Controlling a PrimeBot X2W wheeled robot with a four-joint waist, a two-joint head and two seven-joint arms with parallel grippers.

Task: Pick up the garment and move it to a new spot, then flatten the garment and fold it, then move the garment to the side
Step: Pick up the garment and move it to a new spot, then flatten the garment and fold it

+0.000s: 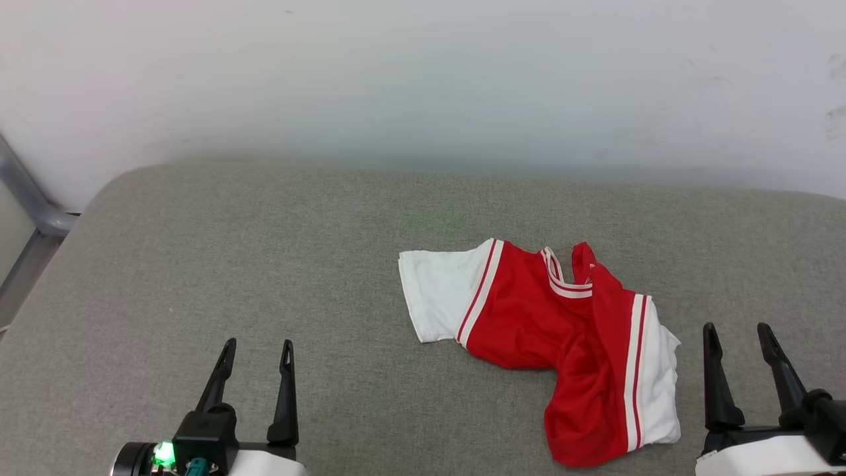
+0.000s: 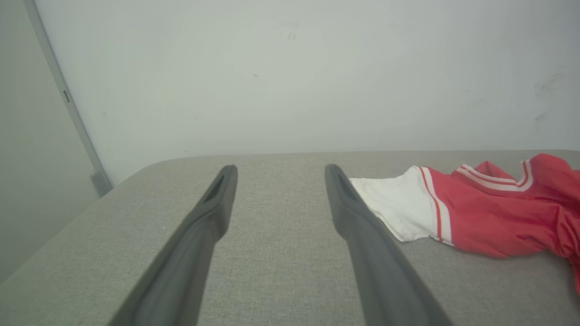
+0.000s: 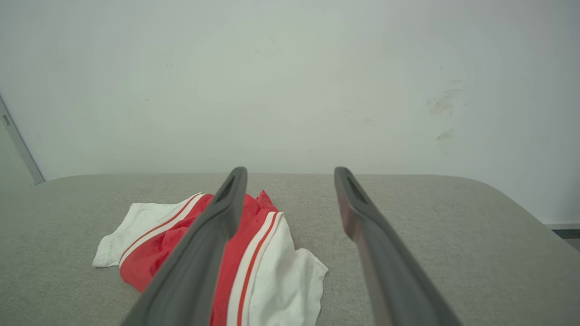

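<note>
The garment [image 1: 562, 330] is a red jersey with white sleeves and red-white striped trim, lying crumpled right of centre on the grey cushioned surface [image 1: 264, 251]. Its lettering is hidden in the folds. My left gripper [image 1: 258, 354] stands open at the lower left, well apart from the garment, with nothing between its fingers. My right gripper [image 1: 737, 337] stands open at the lower right, just beside the garment's white sleeve. In the left wrist view the garment [image 2: 489, 213] lies right of the open gripper [image 2: 278, 174]. In the right wrist view the garment [image 3: 267, 258] sits left of and behind the open gripper [image 3: 290, 176].
A pale wall [image 1: 423, 79] rises behind the grey surface. A grey metal frame post [image 1: 30, 195] stands at the far left, past the surface's rounded corner. Bare grey fabric stretches left of the garment.
</note>
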